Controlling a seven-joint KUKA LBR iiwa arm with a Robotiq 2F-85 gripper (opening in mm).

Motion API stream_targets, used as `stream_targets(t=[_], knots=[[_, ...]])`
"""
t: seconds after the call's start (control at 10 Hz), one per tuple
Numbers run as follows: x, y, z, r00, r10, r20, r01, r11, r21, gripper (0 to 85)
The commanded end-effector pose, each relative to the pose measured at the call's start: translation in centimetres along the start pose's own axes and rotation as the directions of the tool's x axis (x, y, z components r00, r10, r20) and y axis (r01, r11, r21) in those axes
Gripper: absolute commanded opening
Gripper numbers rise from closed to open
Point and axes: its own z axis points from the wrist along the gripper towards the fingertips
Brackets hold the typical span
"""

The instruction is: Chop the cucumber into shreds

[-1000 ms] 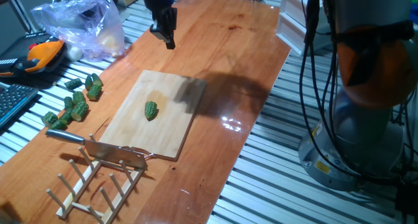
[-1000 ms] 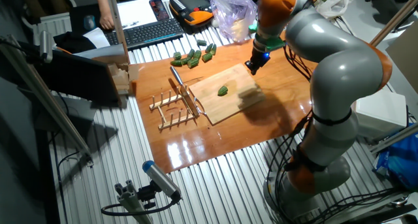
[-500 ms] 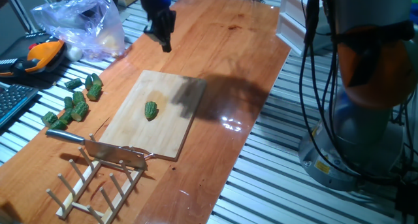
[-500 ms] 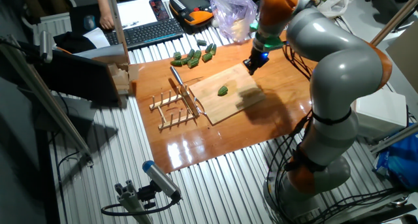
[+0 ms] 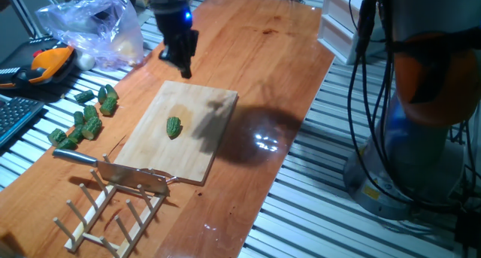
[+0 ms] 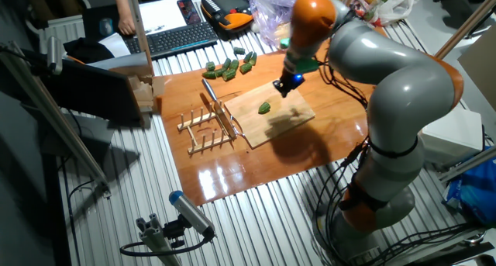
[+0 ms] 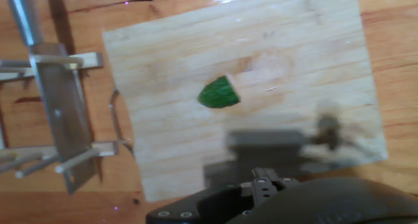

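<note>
The cucumber (image 5: pixel 173 127) is one small dark green bumpy chunk lying near the middle of the wooden board (image 5: pixel 195 107). It also shows in the other fixed view (image 6: pixel 264 108) and in the hand view (image 7: pixel 219 93). No shreds are in view. My gripper (image 5: pixel 180 61) hangs above the board's far edge, apart from the cucumber. In the other fixed view the gripper (image 6: pixel 283 86) is just right of the chunk. It holds nothing and its fingers are shut. In the hand view only the dark hand body shows at the bottom.
A knife (image 5: pixel 113 168) rests on a wooden rack (image 5: pixel 105 209) at the board's near end; it also shows in the hand view (image 7: pixel 62 113). Several loose green chunks (image 5: pixel 86 115) lie left of the board. A plastic bag (image 5: pixel 90 21) sits at the back left.
My gripper has moved from behind the board toward it and lower, now over the board's far edge. The cucumber and knife have not moved.
</note>
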Motion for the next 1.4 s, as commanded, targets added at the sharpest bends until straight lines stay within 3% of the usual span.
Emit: stream_targets(t=[0.0, 0.3, 0.6, 0.8, 1.0, 1.1, 1.3], knots=[[-0.1, 3.0, 0.2, 1.000, -0.021, -0.002, 0.021, 1.000, 0.012, 0.0], [-0.1, 3.0, 0.2, 0.993, -0.118, 0.023, 0.118, 0.993, 0.005, 0.0], [-0.1, 3.0, 0.2, 0.970, -0.243, 0.000, 0.243, 0.970, -0.011, 0.0], [-0.1, 3.0, 0.2, 0.971, -0.238, 0.012, 0.238, 0.971, -0.008, 0.0], [-0.1, 3.0, 0.2, 0.983, -0.183, 0.026, 0.183, 0.982, -0.034, 0.0], [-0.2, 3.4, 0.2, 0.985, -0.170, 0.030, 0.170, 0.985, -0.019, 0.0], [-1.8, 6.3, 0.6, 0.988, -0.145, 0.046, 0.146, 0.989, -0.015, 0.0]])
